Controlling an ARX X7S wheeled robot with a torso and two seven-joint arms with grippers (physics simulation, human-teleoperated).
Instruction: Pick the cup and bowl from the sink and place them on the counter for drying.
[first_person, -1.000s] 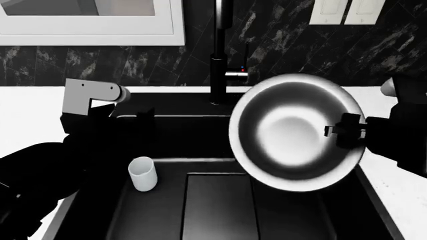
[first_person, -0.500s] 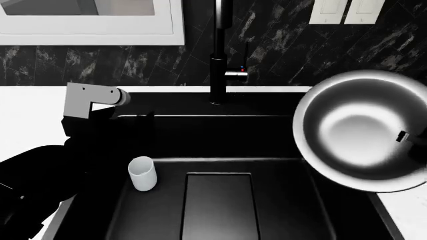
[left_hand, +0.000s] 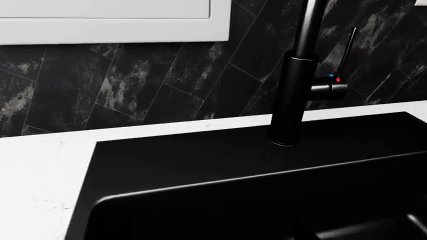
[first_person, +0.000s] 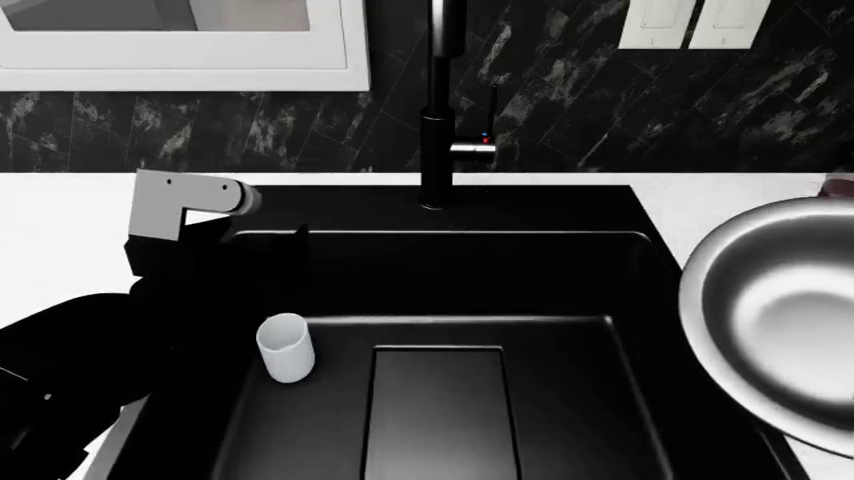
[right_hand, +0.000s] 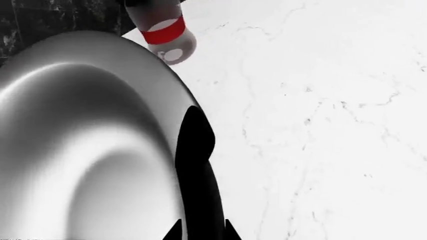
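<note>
Only one label showed anywhere: a red band with a white dot on a bottle (right_hand: 163, 31) beyond the bowl's far rim from the right gripper (right_hand: 195, 150), and no words on it could be read. That gripper's dark finger (right_hand: 199, 175) lay over the rim of the bowl (right_hand: 73, 150), pinching it, with the white counter (right_hand: 320, 125) spread beneath. From the head, the bowl (first_person: 781, 320) hung past the sink's (first_person: 441, 270) right edge, the gripper itself cut off there. The cup (first_person: 284, 347) stood upright in the basin, near the left arm. The left gripper (first_person: 287, 240) was probably the dark shape at the sink's rim; whether it was parted or closed I could not tell. Its wrist camera showed the faucet (left_hand: 293, 100), with red and blue dots on its handle
</note>
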